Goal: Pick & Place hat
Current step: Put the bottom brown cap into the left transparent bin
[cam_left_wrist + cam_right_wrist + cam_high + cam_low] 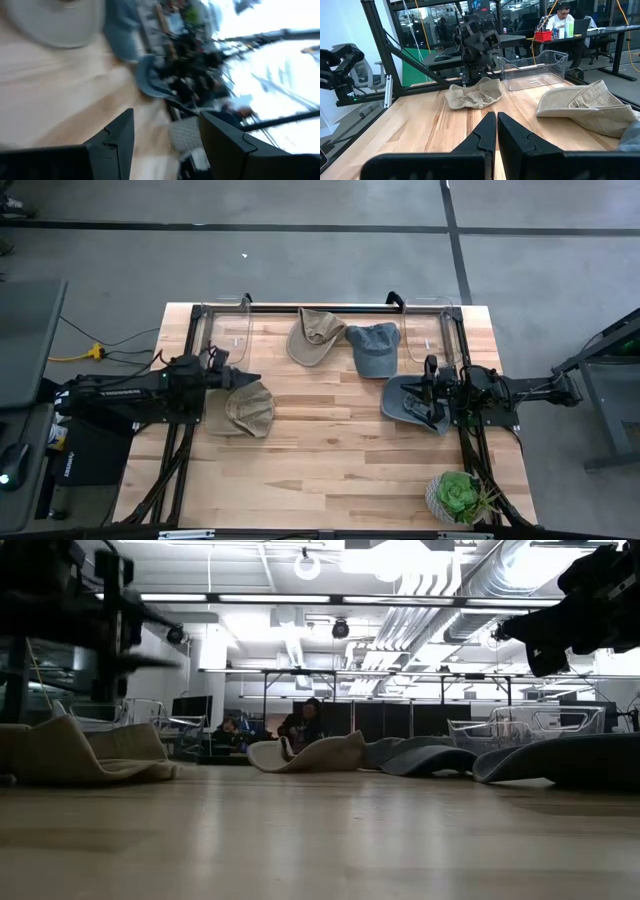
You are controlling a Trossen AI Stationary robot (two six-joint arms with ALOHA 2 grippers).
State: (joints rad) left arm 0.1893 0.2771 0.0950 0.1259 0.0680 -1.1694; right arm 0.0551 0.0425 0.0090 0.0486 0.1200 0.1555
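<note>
The left gripper [252, 378] hangs with its jaws released and nothing between them, just above a crumpled tan hat [250, 408] on the wooden table [330, 460]. Further right, at the back, lie a tan hat turned up [315, 335] and a blue cap [372, 348], touching. The right gripper [432, 392], clenched shut and empty, hovers over a grey-blue hat [405, 400].

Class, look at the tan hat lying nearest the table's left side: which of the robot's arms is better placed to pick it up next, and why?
Left. The left gripper hangs right by the tan hat, jaws open. The right gripper is shut, over the blue hat across the table.
</note>
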